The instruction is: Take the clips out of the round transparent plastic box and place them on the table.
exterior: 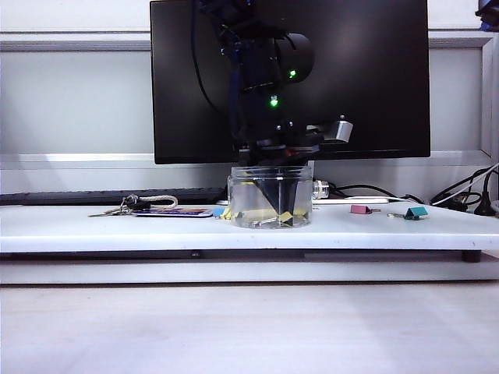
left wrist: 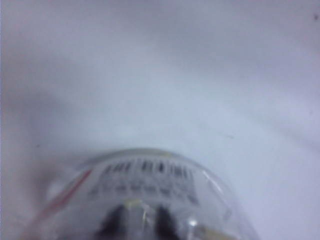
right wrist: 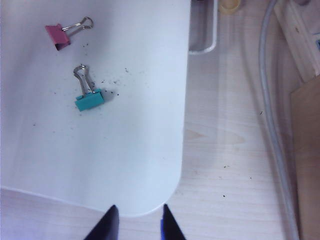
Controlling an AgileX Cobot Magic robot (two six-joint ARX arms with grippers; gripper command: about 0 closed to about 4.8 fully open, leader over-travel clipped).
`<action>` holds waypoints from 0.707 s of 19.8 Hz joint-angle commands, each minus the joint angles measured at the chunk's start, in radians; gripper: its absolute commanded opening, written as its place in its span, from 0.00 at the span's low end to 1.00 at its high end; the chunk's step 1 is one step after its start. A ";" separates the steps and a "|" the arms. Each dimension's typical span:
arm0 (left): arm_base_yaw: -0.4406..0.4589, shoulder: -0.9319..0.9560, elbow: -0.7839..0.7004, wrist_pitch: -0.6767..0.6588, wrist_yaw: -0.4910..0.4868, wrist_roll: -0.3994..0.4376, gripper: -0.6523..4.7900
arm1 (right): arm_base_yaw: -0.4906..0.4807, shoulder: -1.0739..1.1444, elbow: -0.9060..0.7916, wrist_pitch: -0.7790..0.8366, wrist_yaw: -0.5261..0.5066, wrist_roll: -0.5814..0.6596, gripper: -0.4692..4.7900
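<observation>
**Two clips out, yellow ones in the box**

Two small binder clips lie on the long white desk [exterior: 93,226]: a pink clip [right wrist: 57,36] and, near it, a teal clip [right wrist: 90,100], both with silver wire handles. The round transparent plastic box [exterior: 270,196] stands upright in the middle of the desk, with yellow clips [exterior: 286,217] at its bottom. The left gripper [exterior: 274,204] reaches down into the box; whether its fingers hold a clip I cannot tell. The right gripper [right wrist: 137,222] hangs above the desk corner, fingers [right wrist: 106,225] apart and empty. Keys [exterior: 125,207] lie left of the box.
</observation>
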 commanded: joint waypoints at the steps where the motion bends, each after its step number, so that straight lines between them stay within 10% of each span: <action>1: 0.001 0.021 0.001 0.010 0.004 0.004 0.29 | 0.000 -0.003 0.001 0.018 -0.002 0.000 0.31; 14: 0.000 0.034 0.001 -0.006 0.002 -0.002 0.21 | 0.000 -0.003 -0.016 0.036 -0.003 0.001 0.31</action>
